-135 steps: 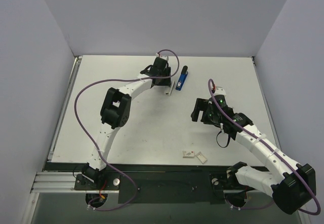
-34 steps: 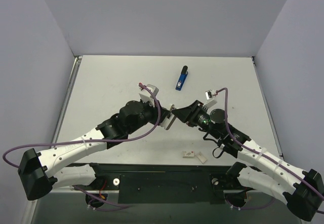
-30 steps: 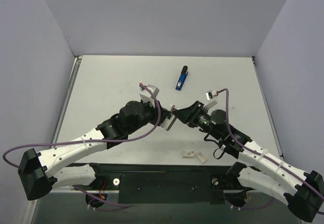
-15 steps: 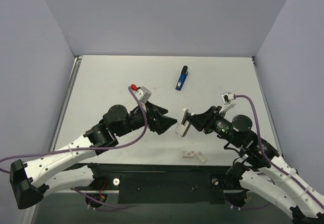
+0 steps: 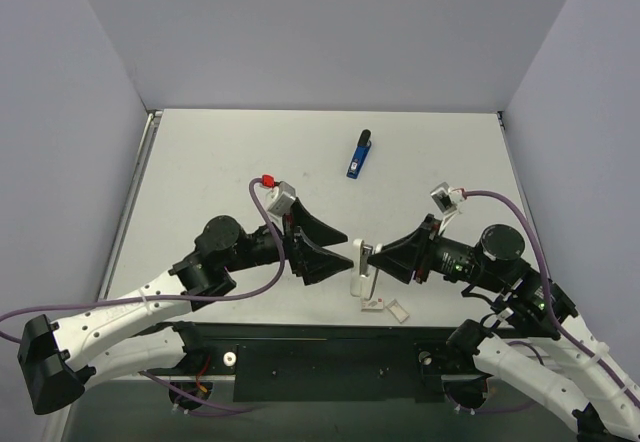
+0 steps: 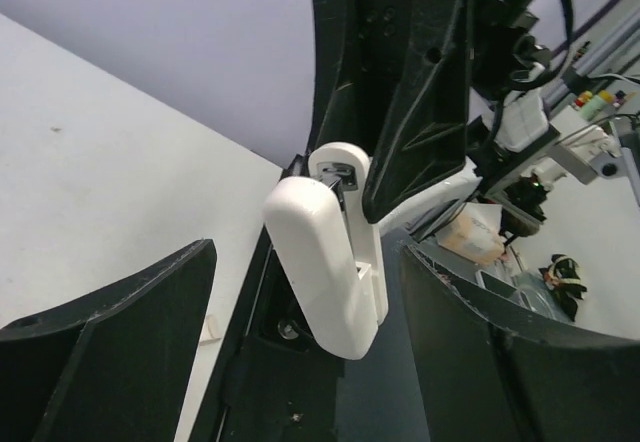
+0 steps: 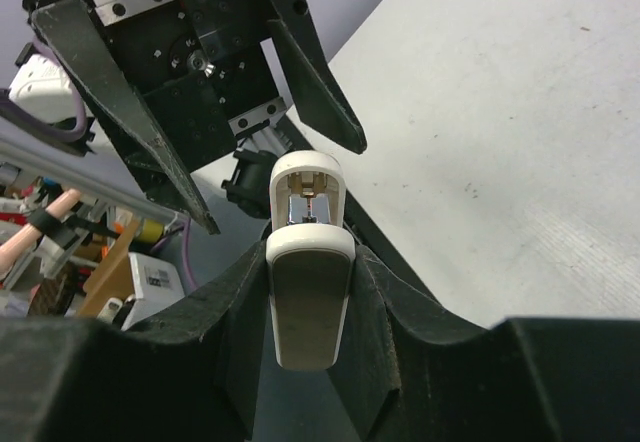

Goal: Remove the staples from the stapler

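Note:
A white stapler (image 5: 358,268) hangs above the table's near edge, gripped near its nose by my right gripper (image 5: 368,261). In the right wrist view the stapler (image 7: 308,292) sits squeezed between both fingers (image 7: 236,312), and its nose shows a metal magazine; I cannot make out any staples. My left gripper (image 5: 346,250) faces it from the left, open, with its fingers apart from the stapler. The stapler (image 6: 325,252) stands upright in the gap of my left gripper (image 6: 306,262) in the left wrist view, touching neither finger.
A small blue object (image 5: 359,154) lies at the back middle of the table (image 5: 220,162). Two small white pieces (image 5: 385,307) rest at the near edge, just below the stapler. The black base rail (image 5: 330,357) runs along the front.
My left gripper opened and let go of the stapler. The right arm carried the stapler toward the near edge.

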Tool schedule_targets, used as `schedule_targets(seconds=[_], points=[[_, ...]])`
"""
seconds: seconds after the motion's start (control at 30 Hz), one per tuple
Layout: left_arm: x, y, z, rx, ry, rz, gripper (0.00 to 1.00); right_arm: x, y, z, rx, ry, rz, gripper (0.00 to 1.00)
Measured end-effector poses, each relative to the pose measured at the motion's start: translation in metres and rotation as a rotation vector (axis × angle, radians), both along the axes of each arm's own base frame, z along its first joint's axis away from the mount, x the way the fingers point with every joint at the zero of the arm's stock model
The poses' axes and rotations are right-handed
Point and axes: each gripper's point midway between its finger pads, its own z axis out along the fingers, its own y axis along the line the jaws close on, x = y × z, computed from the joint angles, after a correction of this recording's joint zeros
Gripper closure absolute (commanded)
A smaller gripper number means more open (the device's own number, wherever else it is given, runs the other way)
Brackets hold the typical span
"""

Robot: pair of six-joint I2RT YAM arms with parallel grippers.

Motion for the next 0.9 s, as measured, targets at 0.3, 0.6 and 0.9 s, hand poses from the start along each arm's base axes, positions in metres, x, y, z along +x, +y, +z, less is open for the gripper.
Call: schedule_targets(seconds=[0.3,0.6,0.9], points=[[-0.025,0.001,0.024,-0.109,-0.021,-0.134,0.19,-0.026,0.008,0.003,0.009,-0.005,0.158,1.00],[-0.033,-0.001,0.030,-0.139,-0.003,-0.194,0.23,-0.033,0.015,0.024,0.069,-0.059,0.233,1.00],[-0.035,-0.001,0.031,-0.146,0.018,-0.204,0.35,-0.034,0.019,0.031,0.087,-0.090,0.253,1.00]])
